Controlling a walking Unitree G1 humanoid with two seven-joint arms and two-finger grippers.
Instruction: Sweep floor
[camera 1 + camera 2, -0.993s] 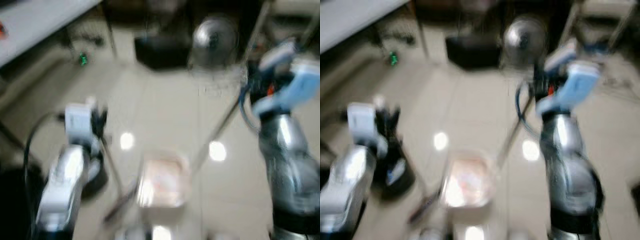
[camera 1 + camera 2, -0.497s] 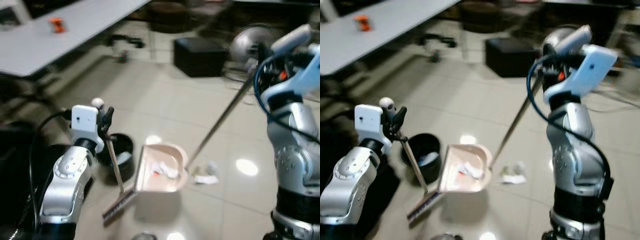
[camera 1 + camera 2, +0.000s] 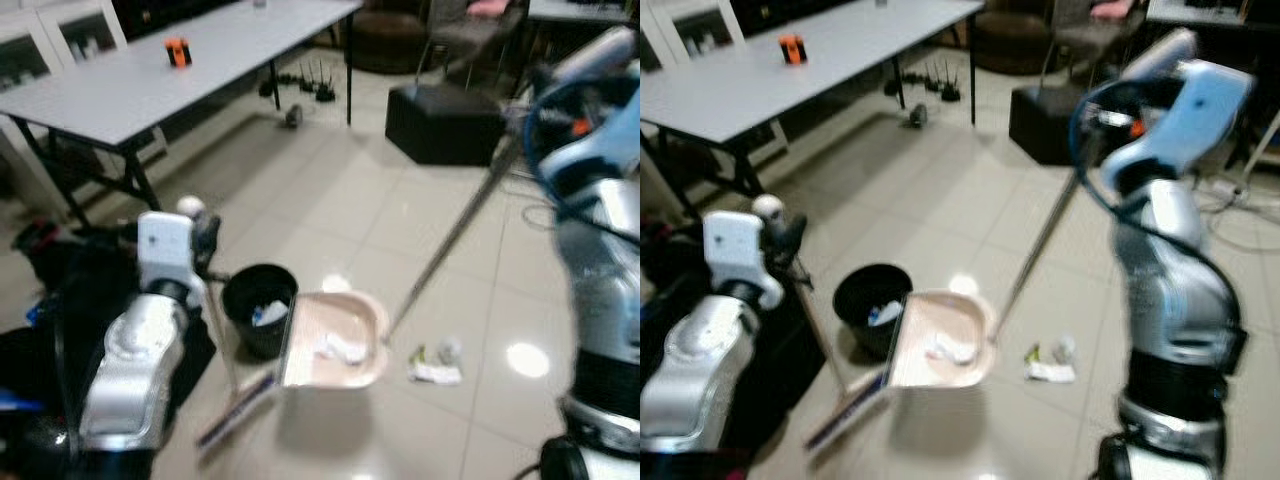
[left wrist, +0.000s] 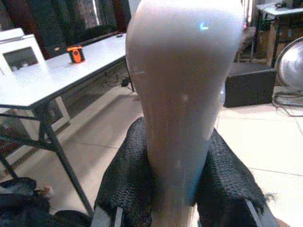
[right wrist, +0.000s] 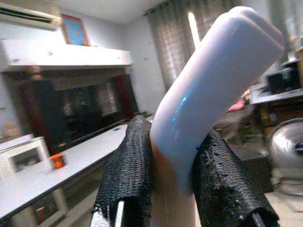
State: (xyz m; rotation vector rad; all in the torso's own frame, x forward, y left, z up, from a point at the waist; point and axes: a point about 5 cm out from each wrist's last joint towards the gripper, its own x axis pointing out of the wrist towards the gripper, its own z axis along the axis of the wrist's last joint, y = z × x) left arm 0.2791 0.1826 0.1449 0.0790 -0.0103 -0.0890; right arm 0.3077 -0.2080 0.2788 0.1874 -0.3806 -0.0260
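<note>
A pale pink dustpan (image 3: 318, 366) is held above the tiled floor with crumpled white paper (image 3: 343, 347) in it. Its long grey handle (image 3: 452, 238) slants up to my right gripper (image 3: 1095, 125), which is shut on the white grip (image 5: 208, 94). My left gripper (image 3: 205, 238) is shut on the top of a short broom handle (image 4: 182, 94). The broom's brush (image 3: 237, 408) is held above the floor left of the pan. A few scraps of litter (image 3: 435, 365) lie on the tiles just right of the pan.
A black bin (image 3: 259, 305) with some paper inside touches the pan's left side. A grey table (image 3: 150, 80) carrying a small orange object (image 3: 178, 50) stands at the far left. A black box (image 3: 445, 122) sits at the back, and dark bags (image 3: 60, 270) lie at the left.
The whole picture has shifted and sharpened as the camera moved, bringing more of the table into view. Both grippers keep their hold; the dustpan has moved closer to the bin.
</note>
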